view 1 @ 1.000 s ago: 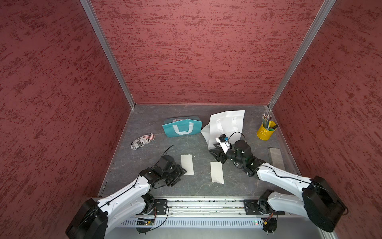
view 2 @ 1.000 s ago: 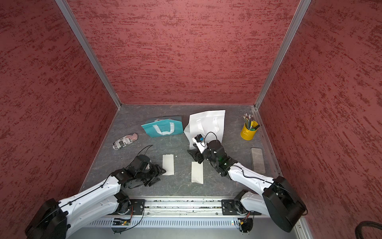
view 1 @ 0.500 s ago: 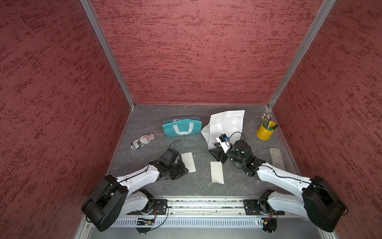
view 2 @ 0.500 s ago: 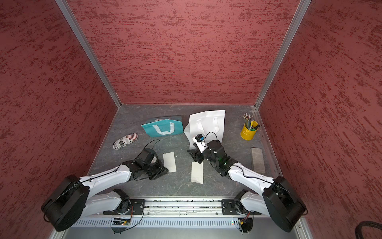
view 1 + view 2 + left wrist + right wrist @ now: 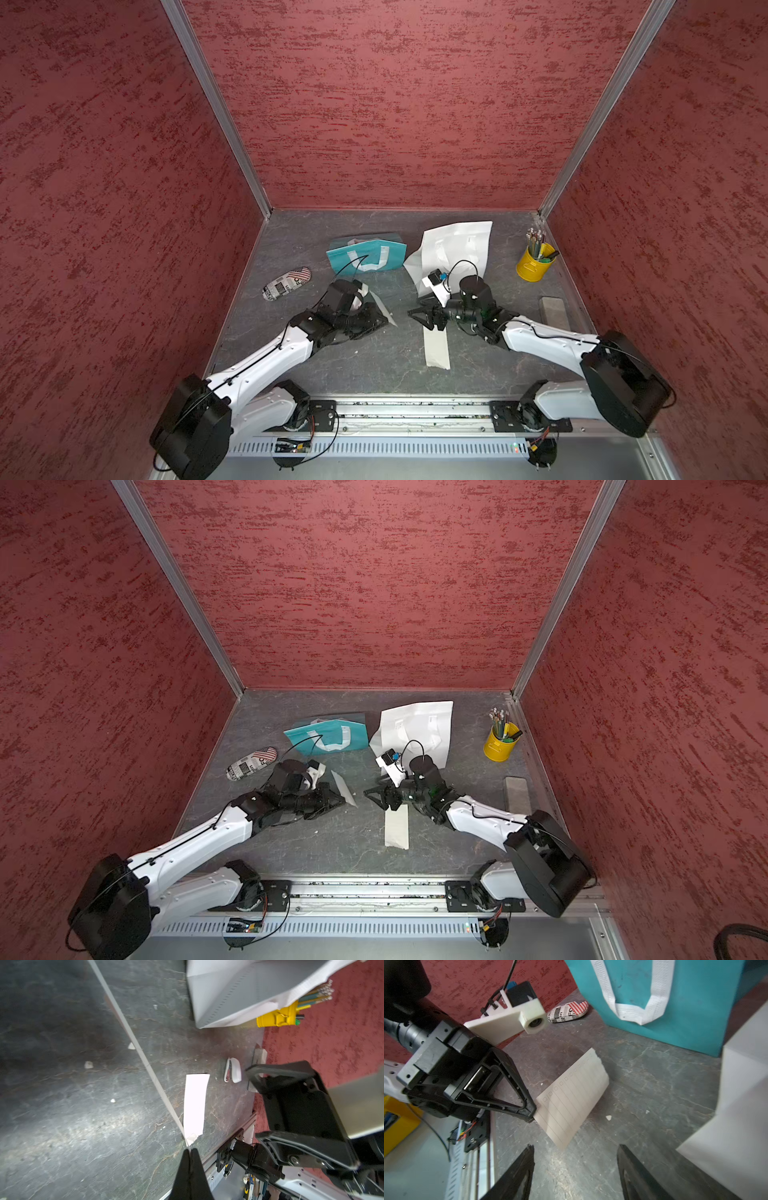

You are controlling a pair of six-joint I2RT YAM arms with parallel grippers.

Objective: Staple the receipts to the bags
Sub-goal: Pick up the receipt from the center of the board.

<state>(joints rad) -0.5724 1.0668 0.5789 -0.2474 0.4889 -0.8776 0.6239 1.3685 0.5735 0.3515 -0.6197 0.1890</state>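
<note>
Pinching one short end of a receipt (image 5: 344, 788) with the left gripper (image 5: 532, 1114), shut tight. Lifted off the table (image 5: 332, 845), tipped up on edge, long side pointing to 11 o'clock in a top view. Reaching in low from 7 o'clock with the left arm (image 5: 199, 845). Flat near 6 o'clock, a second receipt (image 5: 397, 829), long side running 12 to 6. Right gripper (image 5: 374, 798) over its far end, spread open, empty, pointing to 9 o'clock.

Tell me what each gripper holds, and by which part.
Left gripper: a receipt, pinched near a corner of one short end. Right gripper: open, holding nothing.
</note>
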